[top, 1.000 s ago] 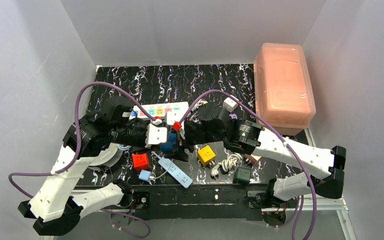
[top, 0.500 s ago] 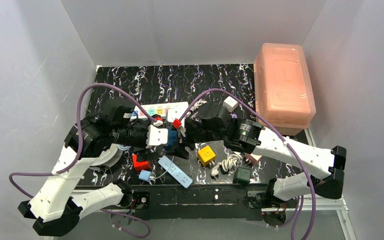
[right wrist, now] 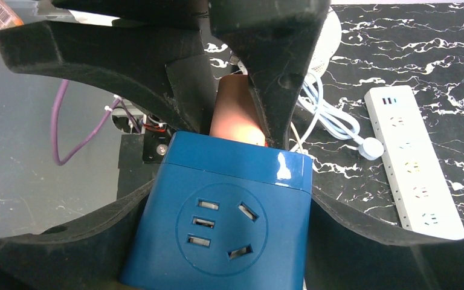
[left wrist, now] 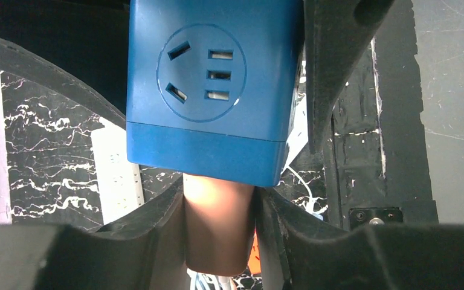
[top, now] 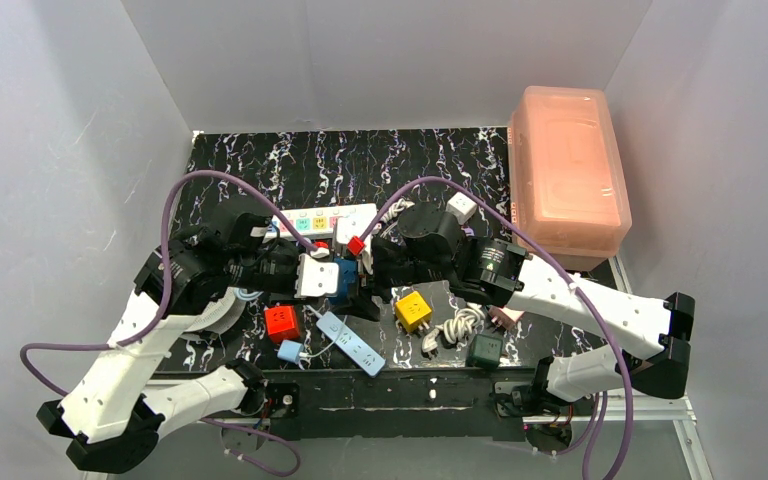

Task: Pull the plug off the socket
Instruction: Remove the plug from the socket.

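My left gripper is pinched tight on the copper-pink plug. My right gripper clamps wide around the blue cube socket, held over the bench's middle, near the white power strip. The plug seems seated in it, I think.

blue cube socket, brown plug at its top, white strip right

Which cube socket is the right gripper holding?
The blue cube, clamped in the right gripper; the red cube, yellow cube and dark green cube lie on the table.
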